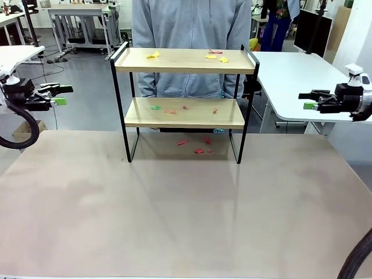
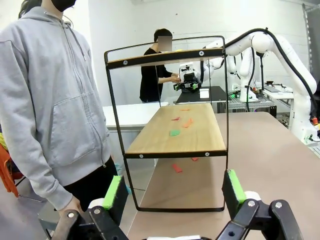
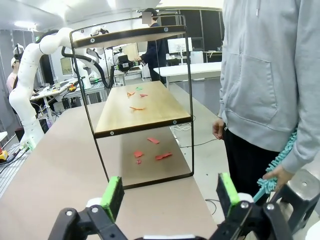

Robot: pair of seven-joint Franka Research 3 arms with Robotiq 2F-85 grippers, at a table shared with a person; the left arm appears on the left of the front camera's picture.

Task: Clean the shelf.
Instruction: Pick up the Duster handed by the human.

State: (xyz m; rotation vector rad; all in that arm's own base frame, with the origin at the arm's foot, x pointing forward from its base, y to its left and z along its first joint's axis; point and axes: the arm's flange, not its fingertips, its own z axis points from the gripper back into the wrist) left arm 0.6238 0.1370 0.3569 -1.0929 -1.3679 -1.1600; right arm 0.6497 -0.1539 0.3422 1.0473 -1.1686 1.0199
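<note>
Nearest us lies the smooth, matte beige desk [image 1: 174,221]. Toward its far edge stands the shelf [image 1: 185,61]: two pale wood boards in a thin black metal frame with raised end rails. Small scraps litter it (yellow scraps [image 1: 153,55] on top, a green scrap [image 1: 156,107] and reddish bits on the lower board), and red scraps [image 1: 199,150] lie on the desk beneath. Behind it we see a person [image 1: 192,29] in a grey hoodie holding a fluffy teal duster [image 3: 272,167]. The left end effector [image 1: 61,95] and right end effector [image 1: 307,100] hover well out to either side, fingers spread, empty.
</note>
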